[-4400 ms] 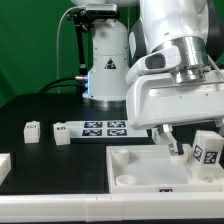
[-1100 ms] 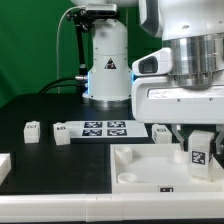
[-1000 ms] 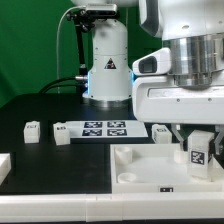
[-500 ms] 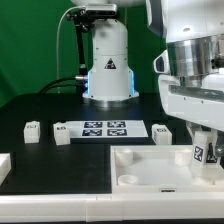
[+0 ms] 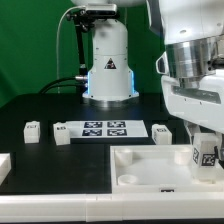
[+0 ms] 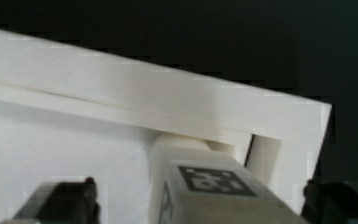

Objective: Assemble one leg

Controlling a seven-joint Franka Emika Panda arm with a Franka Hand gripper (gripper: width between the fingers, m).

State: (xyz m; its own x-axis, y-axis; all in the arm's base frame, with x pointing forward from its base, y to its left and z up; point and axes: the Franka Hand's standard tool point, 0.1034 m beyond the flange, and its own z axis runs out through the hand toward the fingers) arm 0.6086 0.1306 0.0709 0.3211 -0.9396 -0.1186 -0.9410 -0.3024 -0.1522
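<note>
At the tray's near corner on the exterior view's right, the leg (image 5: 206, 153) stands upright with its tag facing the camera and its base down inside the rim. The wrist view shows it tucked close into the angle where two walls of the tray (image 5: 165, 168) meet. From this the leg looks placed at its corner socket, which is the bulk of the job.

The gripper (image 6: 204, 196) hangs straight over the leg and straddles it. In the wrist view the two dark fingers (image 6: 69, 196) sit well out to either side, with a clear gap between each and the block. So the jaws are apart and grip nothing.

Whether the leg is fully seated or turned tight cannot be told, since the joint itself is hidden under the block. What probably remains is to close on the leg again and twist or press it home, then let go and lift clear.

Further out, three more small tagged blocks (image 5: 33, 130) (image 5: 62, 135) (image 5: 160, 132) lie loose on the black table (image 5: 60, 165). They sit to either side of the marker board (image 5: 100, 127) and well apart from the tray's near edge.
</note>
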